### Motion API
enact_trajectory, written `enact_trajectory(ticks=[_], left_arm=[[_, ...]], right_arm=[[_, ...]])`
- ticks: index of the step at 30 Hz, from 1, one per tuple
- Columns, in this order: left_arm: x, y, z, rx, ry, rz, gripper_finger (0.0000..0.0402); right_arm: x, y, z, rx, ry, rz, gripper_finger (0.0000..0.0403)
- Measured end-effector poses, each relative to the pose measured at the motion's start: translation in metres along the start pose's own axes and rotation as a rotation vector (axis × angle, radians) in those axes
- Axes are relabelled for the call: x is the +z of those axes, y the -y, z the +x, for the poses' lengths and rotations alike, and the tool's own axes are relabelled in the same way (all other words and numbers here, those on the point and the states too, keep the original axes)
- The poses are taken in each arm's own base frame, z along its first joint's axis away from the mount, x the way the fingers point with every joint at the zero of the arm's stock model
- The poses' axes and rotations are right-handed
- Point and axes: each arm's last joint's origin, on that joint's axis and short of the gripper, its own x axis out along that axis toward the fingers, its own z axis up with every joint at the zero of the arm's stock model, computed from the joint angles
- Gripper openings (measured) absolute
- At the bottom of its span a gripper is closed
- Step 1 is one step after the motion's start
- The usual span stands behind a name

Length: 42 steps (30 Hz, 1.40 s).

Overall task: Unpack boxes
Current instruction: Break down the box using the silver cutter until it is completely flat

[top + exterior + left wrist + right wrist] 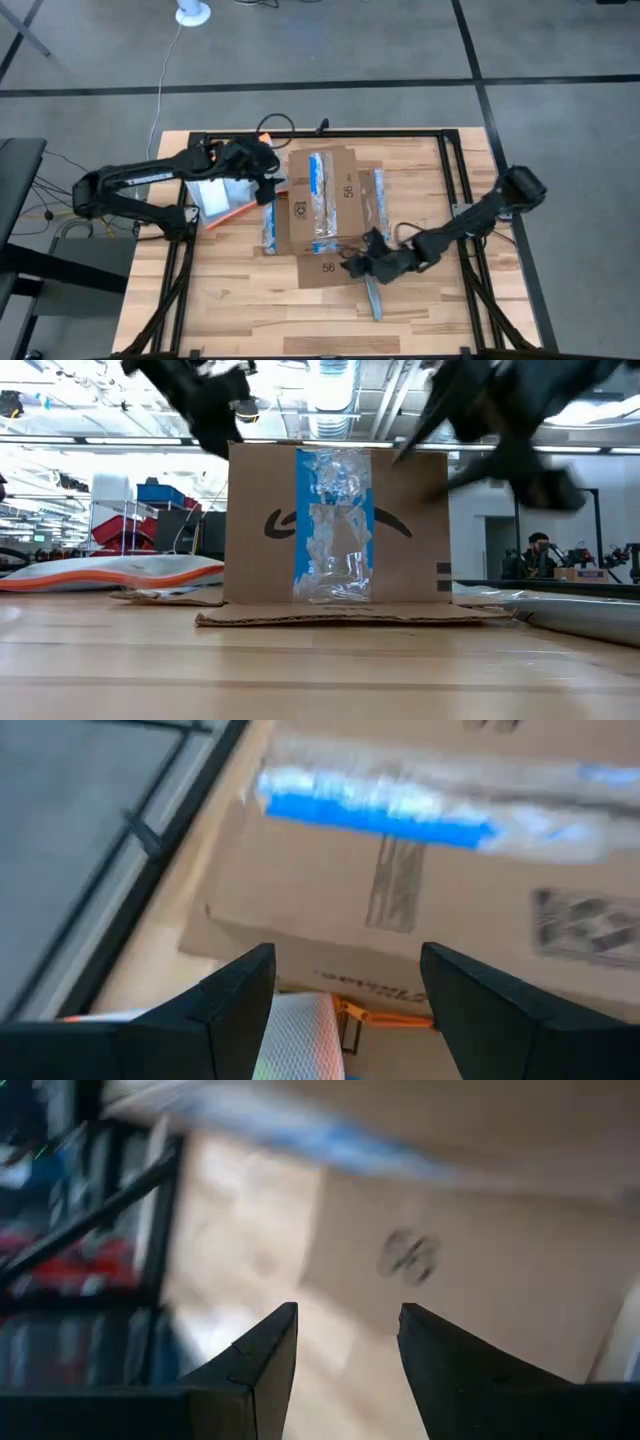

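box [325,205] flaps open, frame centre | left pincer [268,187] spread at its left edge, above pouch [215,198] | right pincer [362,262] spread, lower-right flap

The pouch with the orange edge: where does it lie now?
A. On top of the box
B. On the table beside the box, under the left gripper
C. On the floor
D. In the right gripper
B: the high view shows the pouch flat on the table next to the box, below the left gripper.
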Motion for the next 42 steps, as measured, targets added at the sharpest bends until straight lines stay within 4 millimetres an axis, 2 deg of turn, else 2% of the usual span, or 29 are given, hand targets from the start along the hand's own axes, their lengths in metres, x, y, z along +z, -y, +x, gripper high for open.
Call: enact_trajectory(ticks=[3,7,13,15,18,19,22,24,27,30,34,36,40,42], left_arm=[[-0.003,-0.006,0.025,-0.008,-0.040,-0.014,0.0237],[-0.006,0.003,0.044,-0.097,-0.092,-0.047,0.0237],[0.000,0.046,0.047,-0.211,-0.058,-0.063,0.0237],[0.000,0.067,0.049,-0.325,-0.054,-0.065,0.0237],[0.005,0.091,0.045,-0.386,0.000,-0.045,0.0237],[0.009,0.098,0.043,-0.391,0.035,-0.048,0.0237],[0.001,0.119,0.045,-0.419,-0.015,-0.027,0.0237],[-0.001,0.123,0.038,-0.377,-0.041,-0.016,0.0237],[0.020,0.112,0.013,-0.229,0.035,0.002,0.0237],[0.027,0.092,-0.005,-0.058,0.005,0.062,0.0237],[0.040,0.045,-0.024,0.138,0.069,0.032,0.0237],[0.041,0.017,-0.022,0.195,0.086,-0.054,0.0237],[0.041,-0.035,-0.007,0.107,0.124,-0.262,0.0237],[0.036,-0.058,0.006,0.084,0.114,-0.324,0.0237]], right_arm=[[0.008,0.009,0.016,-0.058,0.036,0.019,0.0159],[0.022,0.012,0.015,-0.115,0.061,-0.025,0.0159],[0.047,0.019,-0.021,-0.306,0.048,-0.089,0.0159],[0.058,0.022,-0.034,-0.366,0.089,-0.121,0.0159],[0.079,0.027,-0.054,-0.461,0.112,-0.164,0.0159],[0.085,0.028,-0.058,-0.480,0.107,-0.181,0.0159],[0.103,0.031,-0.066,-0.520,0.080,-0.229,0.0159],[0.109,0.030,-0.070,-0.504,0.056,-0.266,0.0159],[0.105,0.027,-0.079,-0.464,0.006,-0.274,0.0159],[0.094,0.022,-0.090,-0.400,-0.041,-0.228,0.0159],[0.071,0.021,-0.095,-0.381,-0.085,-0.163,0.0159],[0.060,0.022,-0.092,-0.389,-0.090,-0.133,0.0159],[0.035,0.022,-0.072,-0.371,-0.088,-0.108,0.0159],[0.024,0.024,-0.060,-0.372,-0.074,-0.116,0.0159]])
